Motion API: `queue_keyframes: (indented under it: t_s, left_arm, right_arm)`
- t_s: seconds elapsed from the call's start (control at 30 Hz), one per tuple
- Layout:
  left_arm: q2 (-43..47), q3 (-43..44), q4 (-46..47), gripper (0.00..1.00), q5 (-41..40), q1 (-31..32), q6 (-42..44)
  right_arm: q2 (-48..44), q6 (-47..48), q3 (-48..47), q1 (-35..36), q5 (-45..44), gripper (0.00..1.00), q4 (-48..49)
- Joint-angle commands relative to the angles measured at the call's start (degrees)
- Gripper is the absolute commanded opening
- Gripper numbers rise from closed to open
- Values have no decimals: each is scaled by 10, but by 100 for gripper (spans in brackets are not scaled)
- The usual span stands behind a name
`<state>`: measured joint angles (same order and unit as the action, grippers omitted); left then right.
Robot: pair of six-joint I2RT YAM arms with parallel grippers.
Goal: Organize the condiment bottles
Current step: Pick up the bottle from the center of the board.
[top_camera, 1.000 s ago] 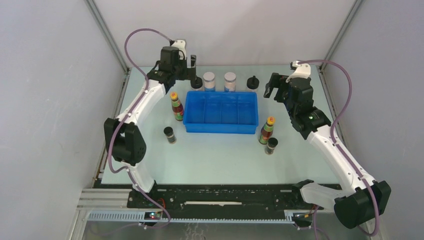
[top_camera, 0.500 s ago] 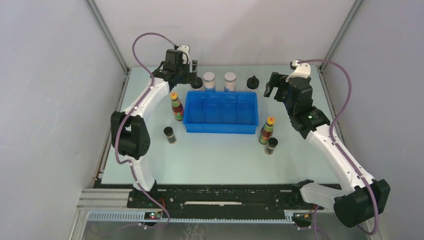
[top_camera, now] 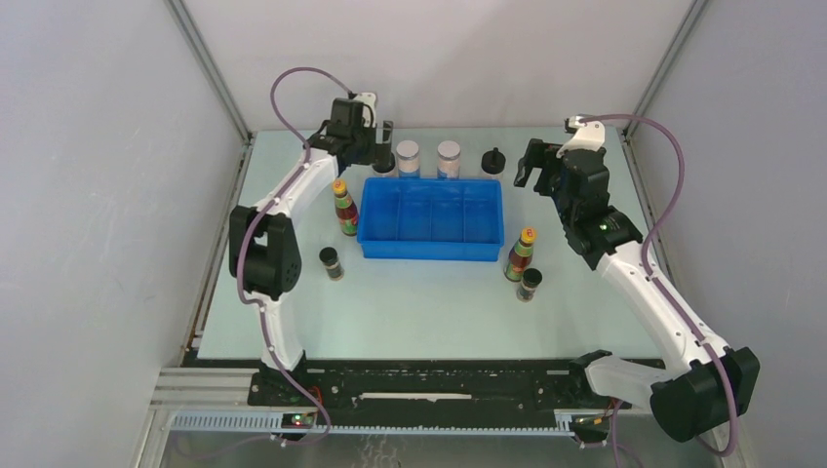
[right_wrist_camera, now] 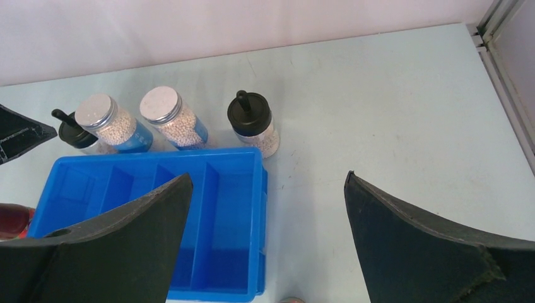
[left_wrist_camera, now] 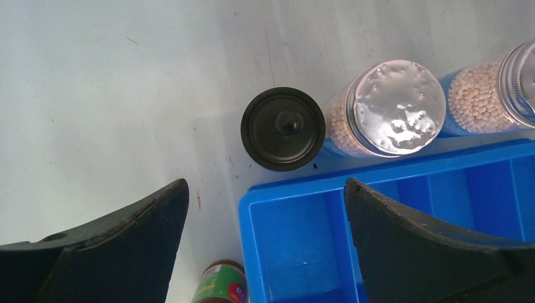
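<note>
The blue tray (top_camera: pixel 432 238) sits mid-table, its compartments empty. Behind it stand a black knob-capped bottle (top_camera: pixel 384 162), two white-lidded bottles (top_camera: pixel 408 157) (top_camera: pixel 449 156) and a second knob-capped bottle (top_camera: pixel 493 159). Orange-capped bottles stand left (top_camera: pixel 344 208) and right (top_camera: pixel 522 253) of the tray, each near a short dark bottle (top_camera: pixel 332 263) (top_camera: pixel 530 284). My left gripper (top_camera: pixel 377 139) is open and empty above the tray's back-left corner; the left wrist view shows the knob cap (left_wrist_camera: pixel 283 128) just ahead of it. My right gripper (top_camera: pixel 530 172) is open and empty, right of the second knob-capped bottle (right_wrist_camera: pixel 251 120).
Grey enclosure walls with metal frame rails surround the table on three sides. The tray's left end (left_wrist_camera: pixel 296 240) lies under my left jaws, with an orange-capped bottle's label (left_wrist_camera: pixel 221 285) beside it. The tray's right end (right_wrist_camera: pixel 233 221) lies below my right gripper.
My left arm has moved lower, carrying its open gripper slightly right over the left knob-capped bottle. The right arm and all bottles have stayed put.
</note>
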<state>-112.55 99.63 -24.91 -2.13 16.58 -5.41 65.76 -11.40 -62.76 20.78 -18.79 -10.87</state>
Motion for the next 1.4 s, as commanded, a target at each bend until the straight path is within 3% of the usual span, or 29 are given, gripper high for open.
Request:
queue_keyframes:
  t_s: [0.0, 1.37]
  left_arm:
    - [-10, 42, 13, 97, 17, -1, 12]
    - [-81, 70, 57, 94, -2, 4, 14]
  right_arm:
    - [7, 14, -3, -1, -2, 100, 29]
    - [19, 4, -3, 1, 6, 100, 31]
